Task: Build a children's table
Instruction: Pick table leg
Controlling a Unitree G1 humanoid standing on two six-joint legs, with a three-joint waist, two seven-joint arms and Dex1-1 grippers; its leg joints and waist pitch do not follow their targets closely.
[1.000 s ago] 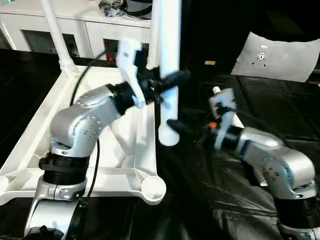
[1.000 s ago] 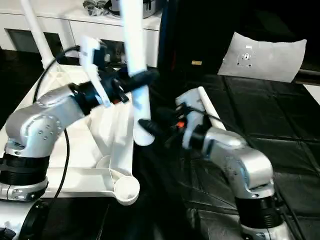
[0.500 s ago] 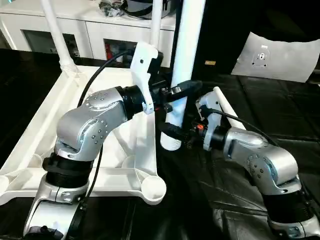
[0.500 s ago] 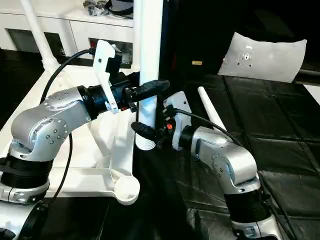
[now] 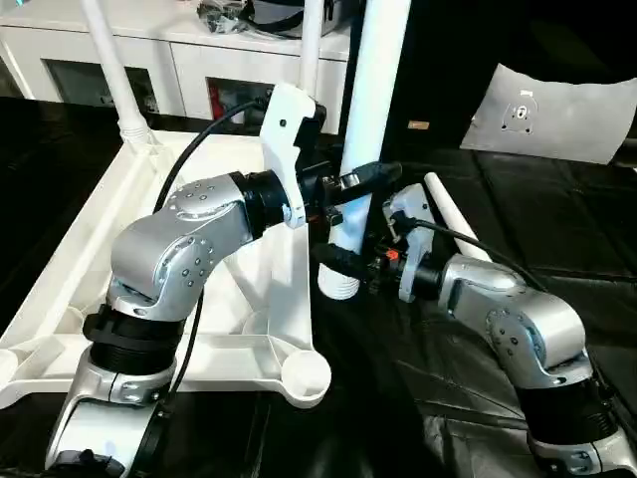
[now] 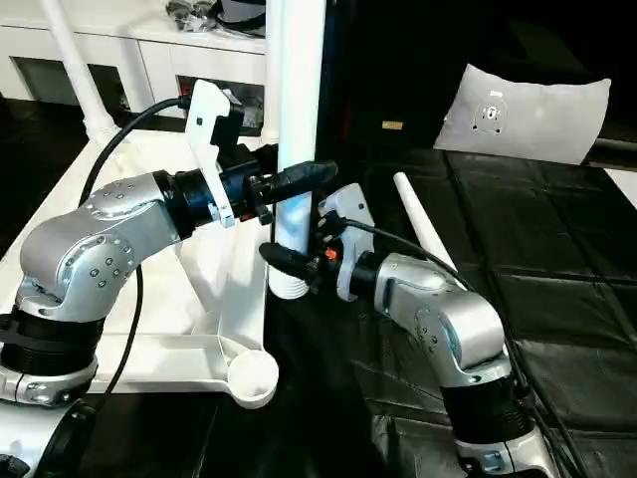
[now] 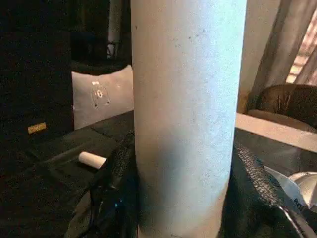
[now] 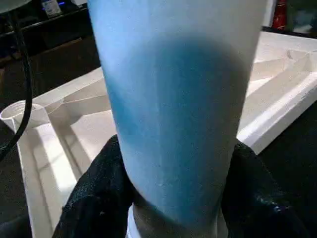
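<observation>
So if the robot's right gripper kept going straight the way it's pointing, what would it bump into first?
Right away the white table leg: the right gripper already has its black fingers on both sides of it. Past that lies the upturned table top.

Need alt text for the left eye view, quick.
Both grippers clasp one upright white table leg, left gripper above right gripper, beside the upturned tabletop. Two legs already stand in its far sockets; another lies on the black mat.

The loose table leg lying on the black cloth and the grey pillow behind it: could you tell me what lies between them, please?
Nothing: in the right eye view only bare black cloth separates the loose leg from the grey pillow.
</observation>
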